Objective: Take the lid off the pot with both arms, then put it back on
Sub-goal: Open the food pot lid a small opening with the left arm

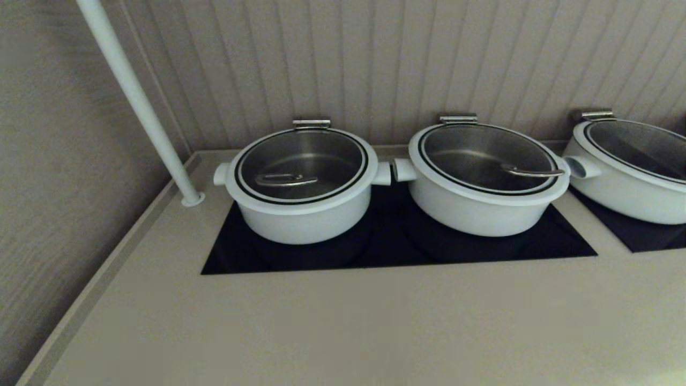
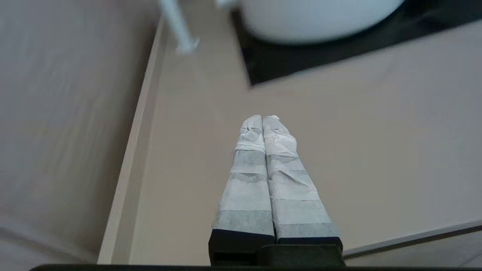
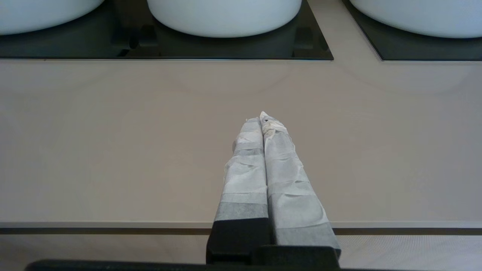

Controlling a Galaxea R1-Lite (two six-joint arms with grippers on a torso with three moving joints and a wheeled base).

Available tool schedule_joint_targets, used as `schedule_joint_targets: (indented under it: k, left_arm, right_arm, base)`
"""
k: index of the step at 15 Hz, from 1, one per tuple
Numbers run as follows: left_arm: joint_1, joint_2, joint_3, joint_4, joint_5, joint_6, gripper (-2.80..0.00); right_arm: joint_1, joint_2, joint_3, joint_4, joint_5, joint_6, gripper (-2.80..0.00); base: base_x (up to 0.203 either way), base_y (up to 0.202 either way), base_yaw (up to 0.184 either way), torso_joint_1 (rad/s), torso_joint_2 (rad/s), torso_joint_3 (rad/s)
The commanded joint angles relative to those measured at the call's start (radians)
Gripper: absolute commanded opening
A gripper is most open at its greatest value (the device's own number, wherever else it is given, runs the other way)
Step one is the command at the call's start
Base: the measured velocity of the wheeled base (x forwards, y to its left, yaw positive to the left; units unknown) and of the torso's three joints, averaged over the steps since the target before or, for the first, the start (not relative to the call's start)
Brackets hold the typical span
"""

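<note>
The pot [image 1: 303, 224] is the white one at the left of the black cooktop [image 1: 396, 252], with a stubby handle on each side. The lid [image 1: 321, 155] lies shut on it, its steel loop handle [image 1: 285, 180] towards the front. Neither gripper shows in the head view. My left gripper [image 2: 262, 117] is shut and empty over the bare counter, short of the pot's lower wall [image 2: 316, 19]. My right gripper [image 3: 260, 116] is shut and empty over the counter near its front edge, with the pot [image 3: 37, 11] far off to one side.
Two more white pots [image 1: 485, 206] [image 1: 632, 193] of about the same size with lids stand to the right of the first one. A white pole [image 1: 140, 104] rises from the counter at the left, next to the side wall. The beige counter [image 1: 343, 327] stretches in front of the cooktop.
</note>
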Motion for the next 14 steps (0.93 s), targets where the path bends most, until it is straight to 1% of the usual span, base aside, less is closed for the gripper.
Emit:
schedule_joint_targets:
  k: [1,5,7,9,10,14]
  left_arm:
    - [0.0,0.023,-0.068,0.005,-0.059,0.003,-2.8]
    - [0.001,0.191,-0.226,-0.004,-0.166,0.007,-2.8]
    - [0.001,0.262,-0.279,-0.005,-0.265,0.007,-2.8]
    - [0.002,0.32,-0.304,-0.005,-0.333,0.008,-2.8]
    - [0.001,0.348,-0.313,-0.006,-0.347,0.009,-2.8]
    - [0.0,0.441,-0.319,-0.007,-0.356,0.014,-2.8]
  right_arm:
    - [0.0,0.001,0.0,-0.001,0.0,-0.001,-2.8]
    - [0.0,0.001,0.0,0.0,0.0,0.001,-2.8]
    - [0.0,0.001,0.0,-0.001,0.0,-0.001,-2.8]
    - [0.0,0.001,0.0,-0.001,0.0,-0.001,-2.8]
    - [0.0,0.001,0.0,-0.001,0.0,-0.001,-2.8]
    - [0.0,0.001,0.0,0.0,0.0,-0.001,-2.8]
  base:
    - [0.0,0.0,0.0,0.0,0.0,0.0]
    - [0.0,0.0,0.0,0.0,0.0,0.0]
    - [0.0,0.0,0.0,0.0,0.0,0.0]
    - [0.0,0.0,0.0,0.0,0.0,0.0]
    - [0.0,0.0,0.0,0.0,0.0,0.0]
    - [0.0,0.0,0.0,0.0,0.0,0.0]
